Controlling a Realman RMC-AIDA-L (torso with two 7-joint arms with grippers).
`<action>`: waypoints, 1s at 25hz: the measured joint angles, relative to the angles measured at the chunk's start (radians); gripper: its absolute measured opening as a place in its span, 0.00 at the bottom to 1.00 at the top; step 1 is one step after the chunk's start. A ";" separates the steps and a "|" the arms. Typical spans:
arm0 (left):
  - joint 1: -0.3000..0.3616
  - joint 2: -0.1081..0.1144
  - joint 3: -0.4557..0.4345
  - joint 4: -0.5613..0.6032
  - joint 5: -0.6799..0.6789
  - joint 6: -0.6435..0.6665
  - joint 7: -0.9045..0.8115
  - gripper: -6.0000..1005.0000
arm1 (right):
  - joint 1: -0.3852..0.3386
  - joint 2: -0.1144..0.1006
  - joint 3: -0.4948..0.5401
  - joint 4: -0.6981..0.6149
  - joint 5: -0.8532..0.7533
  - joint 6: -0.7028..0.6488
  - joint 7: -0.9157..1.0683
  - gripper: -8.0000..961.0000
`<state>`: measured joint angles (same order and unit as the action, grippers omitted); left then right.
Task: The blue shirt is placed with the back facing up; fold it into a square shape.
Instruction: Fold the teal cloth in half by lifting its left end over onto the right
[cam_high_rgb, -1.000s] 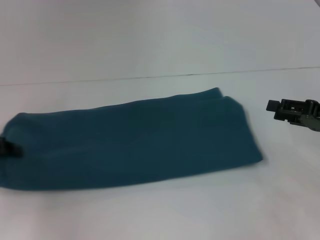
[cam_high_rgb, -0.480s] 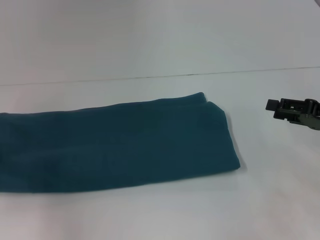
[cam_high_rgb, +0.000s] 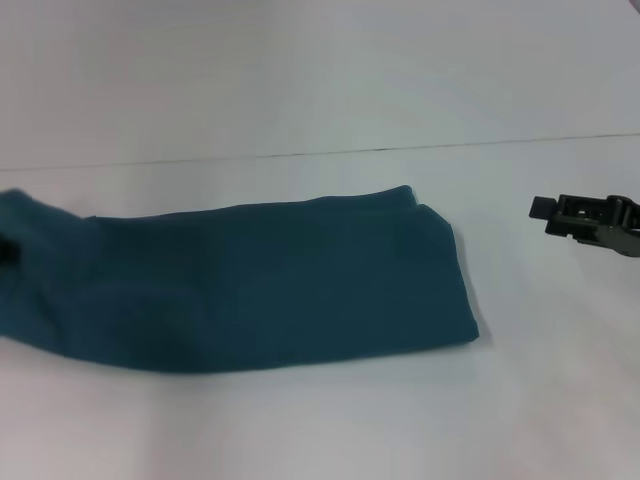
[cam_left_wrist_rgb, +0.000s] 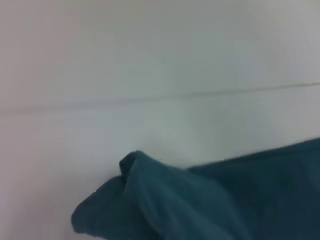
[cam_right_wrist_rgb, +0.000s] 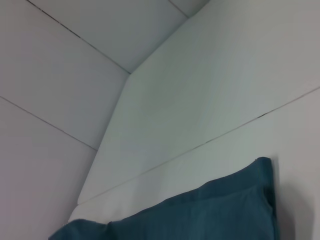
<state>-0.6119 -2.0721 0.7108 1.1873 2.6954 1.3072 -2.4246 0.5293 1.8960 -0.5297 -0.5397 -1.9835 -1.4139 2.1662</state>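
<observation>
Plain dark teal soft-fabric T-shirt (cam_high_rgb: 260, 285), no print or label, folded long; right jaws (cam_high_rgb: 542, 208) hang beside it, can't tell if open.

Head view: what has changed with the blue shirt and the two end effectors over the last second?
The blue shirt first slid toward the robot's left. Its left end has now risen off the table and bunched, with the left end effector a dark shape at it. The shirt's right edge has held its place in the last half second. The right end effector stayed parked, clear of the cloth.
</observation>
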 joint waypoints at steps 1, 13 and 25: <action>-0.002 -0.003 0.013 0.021 -0.001 0.011 -0.003 0.12 | 0.001 0.000 0.000 0.000 0.000 0.001 0.000 0.64; -0.076 -0.015 0.188 0.330 0.067 0.206 -0.090 0.12 | 0.008 0.001 0.002 0.000 0.001 0.014 -0.001 0.64; -0.206 -0.073 0.370 0.340 0.157 0.243 -0.129 0.12 | 0.011 0.003 -0.003 0.001 0.002 0.030 -0.002 0.64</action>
<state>-0.8178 -2.1446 1.0807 1.5277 2.8528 1.5500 -2.5533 0.5407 1.8991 -0.5325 -0.5391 -1.9819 -1.3837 2.1644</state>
